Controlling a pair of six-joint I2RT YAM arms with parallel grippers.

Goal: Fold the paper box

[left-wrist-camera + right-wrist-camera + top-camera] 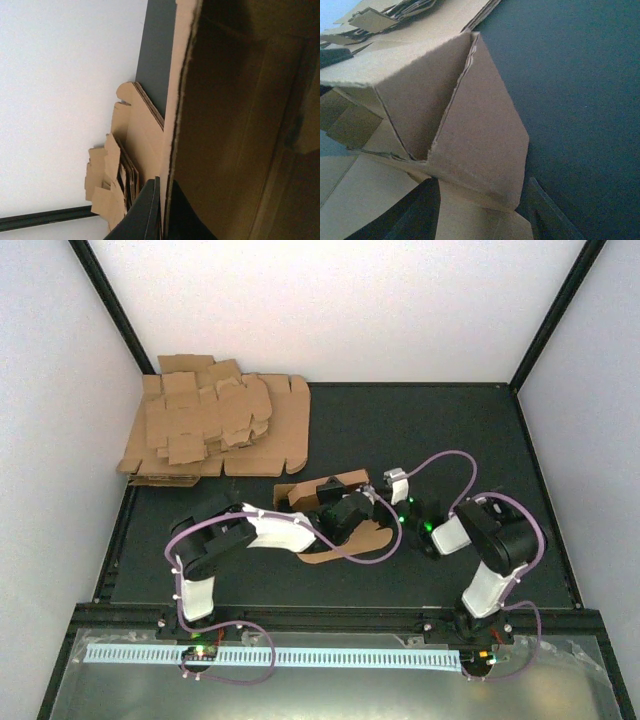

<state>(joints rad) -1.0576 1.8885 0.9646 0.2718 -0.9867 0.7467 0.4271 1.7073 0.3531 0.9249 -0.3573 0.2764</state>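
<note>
The box (pixel 305 492) sits half-formed at the middle of the tabletop (pixel 440 430), near the pile (pixel 210 425) of blanks at the back left but, in the top view, apart from it. The left tool (pixel 162 189) is clamped shut on the thin top edge of one raised wall. The right tool (pixel 485 185) stands with its jaws apart around a pointed flap at the box's right end; I cannot tell whether either pad touches the card. The main risk, as I judge it, is that only that one pinch holds the raised wall. If the right tool pushes the flap inward too hard or off its crease, the whole box may slide or twist about the left tool's grip. The wall could then buckle or tear instead of folding on its score. A flap pushed at an angle may also land outside the wall rather than tucking inside, and spring back when let go. If the left tool releases early, the wall will probably fall open. With both tools close together over the box, a wide sweep by either could knock the other. Dragging the box back and to the left could snag it on the pile.
</note>
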